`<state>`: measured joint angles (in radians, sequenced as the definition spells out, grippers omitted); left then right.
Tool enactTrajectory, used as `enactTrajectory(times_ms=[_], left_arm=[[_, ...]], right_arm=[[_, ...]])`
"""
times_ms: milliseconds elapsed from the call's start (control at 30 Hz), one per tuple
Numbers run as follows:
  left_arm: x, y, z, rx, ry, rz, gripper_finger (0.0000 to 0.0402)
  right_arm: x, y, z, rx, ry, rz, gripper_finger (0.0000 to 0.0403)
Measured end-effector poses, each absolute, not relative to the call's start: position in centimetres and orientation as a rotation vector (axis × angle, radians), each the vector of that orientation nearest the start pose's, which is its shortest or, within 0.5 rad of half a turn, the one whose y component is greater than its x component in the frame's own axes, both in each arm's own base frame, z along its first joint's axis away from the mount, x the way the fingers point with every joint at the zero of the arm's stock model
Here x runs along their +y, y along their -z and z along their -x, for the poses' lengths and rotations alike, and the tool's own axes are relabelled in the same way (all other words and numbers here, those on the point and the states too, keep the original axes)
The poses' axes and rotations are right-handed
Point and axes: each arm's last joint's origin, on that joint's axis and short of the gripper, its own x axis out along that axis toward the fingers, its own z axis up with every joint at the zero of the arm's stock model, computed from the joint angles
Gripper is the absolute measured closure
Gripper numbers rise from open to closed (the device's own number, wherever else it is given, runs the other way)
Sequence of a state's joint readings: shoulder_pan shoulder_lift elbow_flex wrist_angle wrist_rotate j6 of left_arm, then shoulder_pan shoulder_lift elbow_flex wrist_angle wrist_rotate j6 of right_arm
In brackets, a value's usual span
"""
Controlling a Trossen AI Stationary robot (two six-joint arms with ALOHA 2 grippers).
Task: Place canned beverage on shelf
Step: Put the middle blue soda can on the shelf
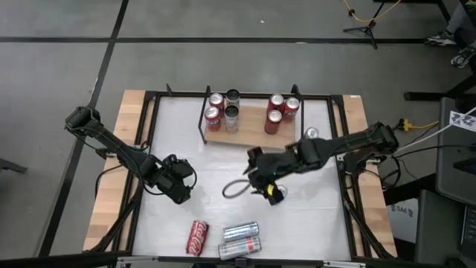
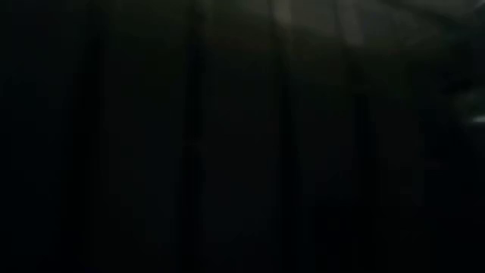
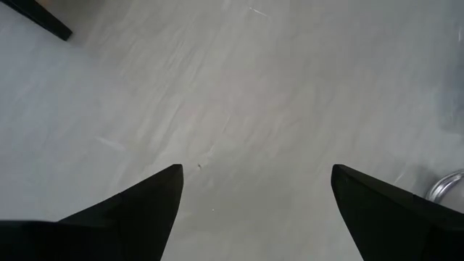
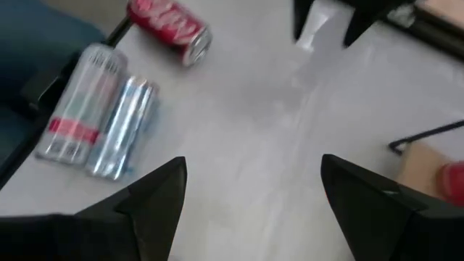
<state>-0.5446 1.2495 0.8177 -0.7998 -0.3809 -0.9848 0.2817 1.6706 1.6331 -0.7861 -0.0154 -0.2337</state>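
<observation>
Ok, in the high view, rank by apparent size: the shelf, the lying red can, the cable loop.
1. Shelf, clearly largest.
2. Cable loop and lying red can: these look alike in extent, so no ranking between them.

A robotics lab or test workshop, it seems: a white surface (image 1: 297, 216) in a black metal frame (image 1: 349, 216) stands on a grey floor marked with dark tape (image 1: 104, 59), with loose cables (image 1: 368, 11) and a tripod foot (image 1: 364, 30) beyond it.
</observation>
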Motion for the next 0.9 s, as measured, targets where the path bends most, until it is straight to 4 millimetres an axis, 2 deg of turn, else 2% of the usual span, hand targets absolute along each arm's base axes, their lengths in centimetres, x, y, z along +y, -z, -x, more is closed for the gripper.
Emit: enactTrajectory(times_ms=[200,533,733,900], left_arm=[[-10.3,-21.7,-19.0,1.03,-0.393,0.333,0.0058],[-10.3,-21.7,-19.0,1.028,-0.391,0.335,0.0058],[-10.3,-21.7,-19.0,1.028,-0.391,0.335,0.0058],[-10.3,-21.7,-19.0,1.028,-0.391,0.335,0.0058]], right_arm=[[11.8,-33.7,-32.7,0.861,-0.34,0.322,0.0095],[11.9,-33.9,-27.6,0.891,-0.164,0.173,0.0095],[11.5,-31.8,-25.3,0.934,0.017,0.049,0.0095],[11.2,-30.2,-24.9,0.991,0.014,0.039,0.0095]])
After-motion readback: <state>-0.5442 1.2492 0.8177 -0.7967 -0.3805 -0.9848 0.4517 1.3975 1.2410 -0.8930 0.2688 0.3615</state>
